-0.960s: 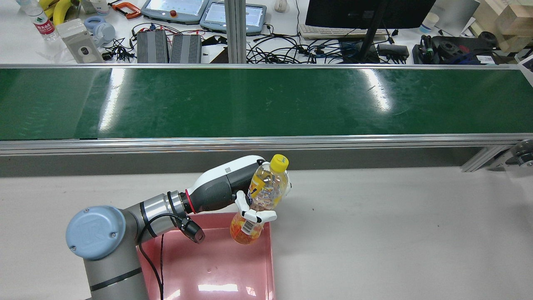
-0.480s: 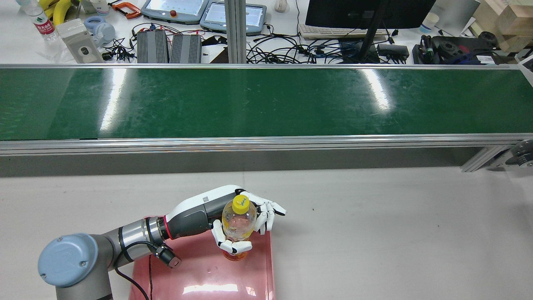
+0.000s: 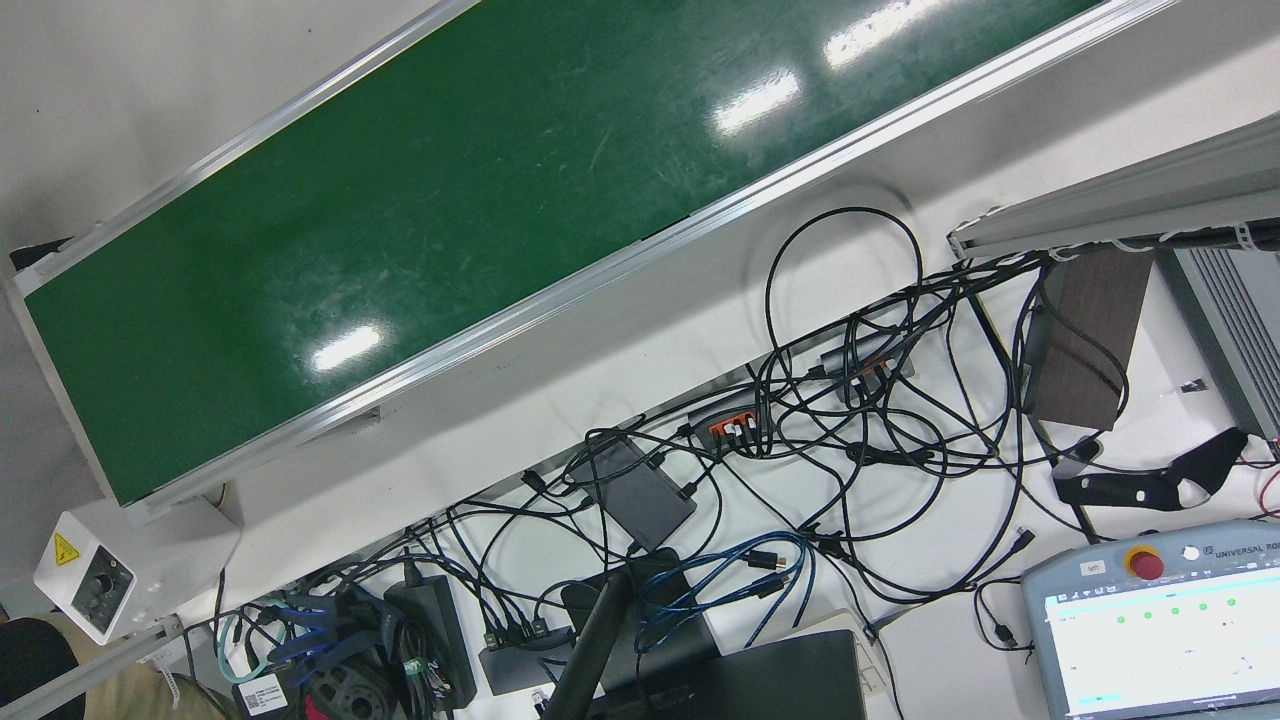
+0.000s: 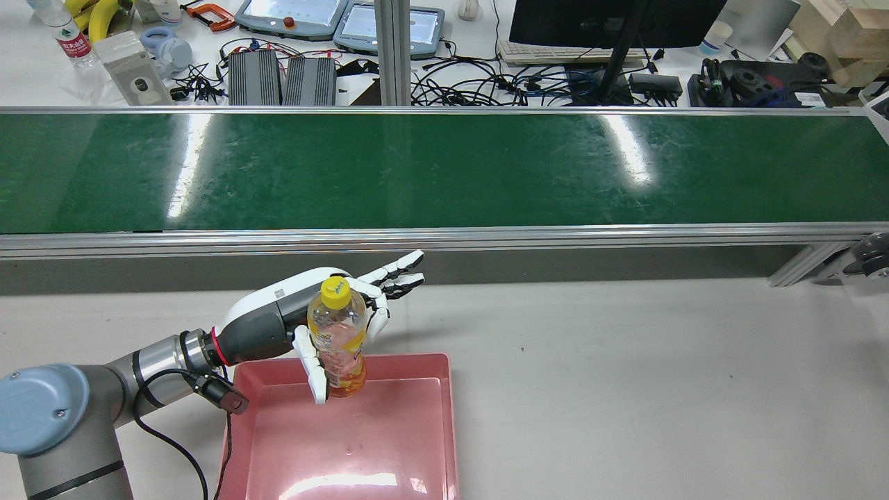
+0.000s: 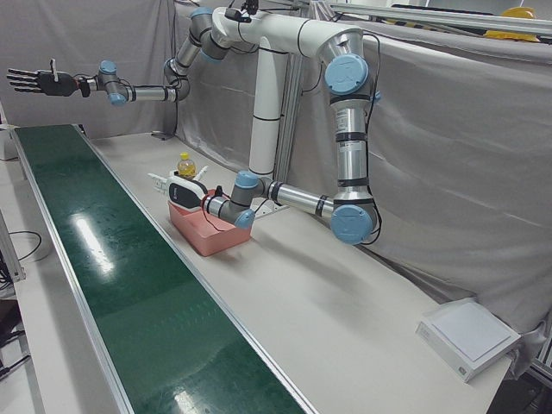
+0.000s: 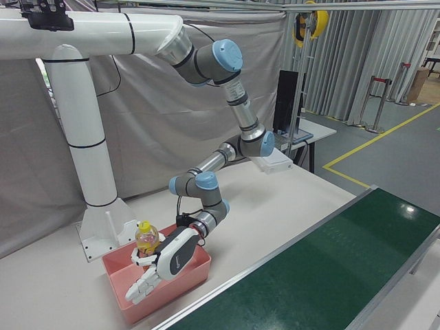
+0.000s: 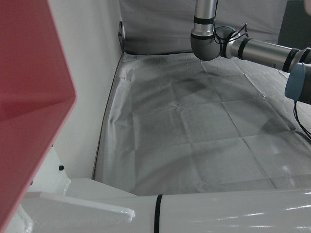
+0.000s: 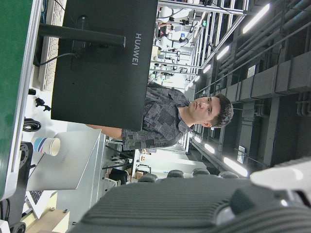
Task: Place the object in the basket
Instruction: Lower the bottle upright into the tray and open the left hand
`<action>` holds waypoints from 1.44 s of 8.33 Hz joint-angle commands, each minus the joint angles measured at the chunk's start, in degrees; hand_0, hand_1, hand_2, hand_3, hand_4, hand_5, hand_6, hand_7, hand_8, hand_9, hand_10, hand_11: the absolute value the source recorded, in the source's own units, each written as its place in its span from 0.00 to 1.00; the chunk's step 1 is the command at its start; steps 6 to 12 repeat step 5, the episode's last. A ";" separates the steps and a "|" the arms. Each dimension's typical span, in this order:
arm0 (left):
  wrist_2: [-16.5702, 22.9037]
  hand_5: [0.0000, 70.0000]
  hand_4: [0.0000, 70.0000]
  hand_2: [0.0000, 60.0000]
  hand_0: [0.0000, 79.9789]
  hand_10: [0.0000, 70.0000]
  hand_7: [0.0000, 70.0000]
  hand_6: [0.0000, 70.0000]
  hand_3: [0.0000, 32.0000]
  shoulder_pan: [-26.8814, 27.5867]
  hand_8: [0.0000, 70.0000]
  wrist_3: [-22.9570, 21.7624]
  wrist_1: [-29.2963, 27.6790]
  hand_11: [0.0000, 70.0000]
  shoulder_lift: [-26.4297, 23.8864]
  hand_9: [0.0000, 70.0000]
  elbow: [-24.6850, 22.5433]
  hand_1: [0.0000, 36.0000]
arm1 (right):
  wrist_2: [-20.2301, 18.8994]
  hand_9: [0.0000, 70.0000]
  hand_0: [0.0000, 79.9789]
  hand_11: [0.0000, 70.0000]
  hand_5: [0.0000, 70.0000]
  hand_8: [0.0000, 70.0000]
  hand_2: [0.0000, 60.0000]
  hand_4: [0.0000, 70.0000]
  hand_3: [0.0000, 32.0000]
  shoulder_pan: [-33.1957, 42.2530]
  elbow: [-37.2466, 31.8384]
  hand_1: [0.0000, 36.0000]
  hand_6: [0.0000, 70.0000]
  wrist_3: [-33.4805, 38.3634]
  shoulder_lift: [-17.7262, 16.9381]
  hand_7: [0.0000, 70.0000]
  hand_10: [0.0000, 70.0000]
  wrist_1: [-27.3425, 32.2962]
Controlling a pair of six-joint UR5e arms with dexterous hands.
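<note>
Upright at the pink basket (image 4: 424, 444), near its far edge, the bottle (image 4: 337, 337) with the yellow cap sits right against the palm side of the left hand (image 4: 326, 316). That hand reaches over the basket's far wall with its fingers (image 4: 399, 272) spread out straight toward the green conveyor belt (image 4: 444, 170), and its thumb hangs down in front of the bottle's lower half; the fingers are wide and not wrapped round the bottle, though from the rear view it is hard to say whether the thumb or palm touches it. In the right-front view the same hand (image 6: 161, 265) lies low over the basket (image 6: 175, 289) with its fingers splayed past the rim, and the bottle (image 6: 146, 240) rises behind it, cap up. The left-front view shows the bottle (image 5: 185, 166) just behind the hand (image 5: 177, 188), upright at the basket (image 5: 207, 233). The right hand (image 5: 34, 81) is held high and far off, beyond the belt's far end, with its fingers apart and holding nothing. The left hand view shows a near corner of the basket (image 7: 29, 97), grey cloth, a white post and parts of a robot arm. The right hand view looks out at a dark monitor (image 8: 104, 63) and a person (image 8: 165, 121) behind it.
</note>
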 commanded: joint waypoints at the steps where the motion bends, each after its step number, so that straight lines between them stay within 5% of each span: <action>1: -0.03 0.16 0.22 0.00 0.60 0.08 0.06 0.00 0.00 -0.87 0.09 -1.02 -0.04 0.12 2.68 0.13 -3.81 0.19 | 0.00 0.00 0.00 0.00 0.00 0.00 0.00 0.00 0.00 -0.02 -0.04 0.00 0.00 -0.01 0.00 0.00 0.00 0.00; 12: -0.12 0.16 0.22 0.00 0.60 0.08 0.04 0.00 0.00 -1.13 0.09 -1.46 0.22 0.12 2.59 0.13 -3.99 0.18 | 0.00 0.00 0.00 0.00 0.00 0.00 0.00 0.00 0.00 -0.02 -0.04 0.00 0.00 -0.01 0.00 0.00 0.00 0.00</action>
